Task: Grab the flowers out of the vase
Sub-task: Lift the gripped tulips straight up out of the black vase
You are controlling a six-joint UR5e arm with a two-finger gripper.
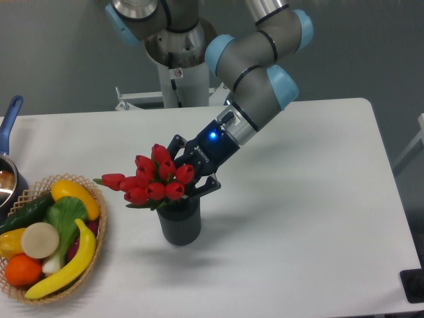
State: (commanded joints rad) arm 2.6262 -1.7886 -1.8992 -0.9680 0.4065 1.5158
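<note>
A white table (318, 218) with rounded corners — evenly lit — stands before a plain grey wall (53, 46).

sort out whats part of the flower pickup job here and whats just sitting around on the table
Part of the job:
- flowers, red tulip bunch
- vase, dark grey, flower stems in it
- gripper, right behind the blooms

Just lying about:
- wicker basket of toy fruit and vegetables, at the left
- pot with a blue handle, at the left edge
</note>
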